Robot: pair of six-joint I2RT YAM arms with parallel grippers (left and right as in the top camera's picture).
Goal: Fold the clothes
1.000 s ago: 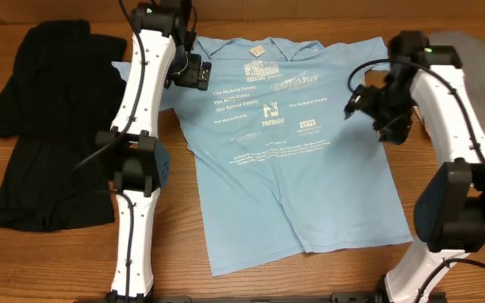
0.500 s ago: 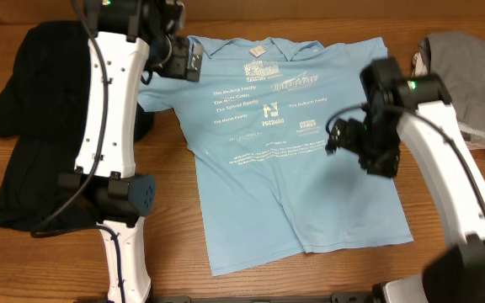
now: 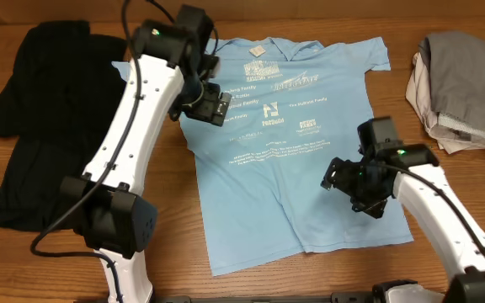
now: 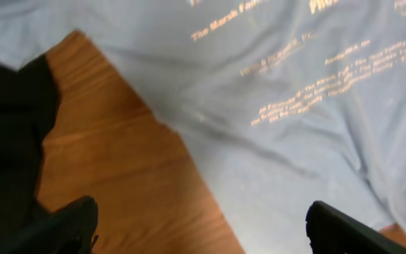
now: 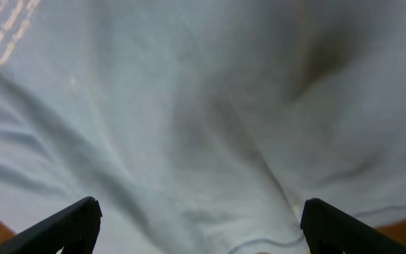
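– Stage of the fold, as you read it?

– Not begun, I'd judge. The light blue T-shirt lies spread flat in the middle of the table, print side up, collar at the far edge and hem at the near edge, with no panel turned over. This looks like the reach before another grasp.

– Take me across from the left.

– The black shirt is heaped at the far left, and its edge comes close to the T-shirt's left sleeve. The left gripper hangs over the T-shirt's left side, just below that sleeve. In its wrist view the jaws stand wide apart with nothing between them. Below are blue cloth, a wedge of bare wood and a corner of the black shirt.

– And the right side?

– The right gripper is over the lower right part of the body, inside the side seam. Its jaws are spread too, holding nothing, and its wrist view shows mostly wrinkled blue fabric. Far right, well apart, sits the folded grey and beige pile.

– What does the next move call for?

– Probably the left gripper needs to get to an edge or a sleeve and pinch a single layer. The right one is over mid-cloth, and looks set to close on the fabric near there.

– Room to work?

– There's bare wood along both side seams and below the hem. The left is tighter, so the black shirt could get caught up with the sleeve.
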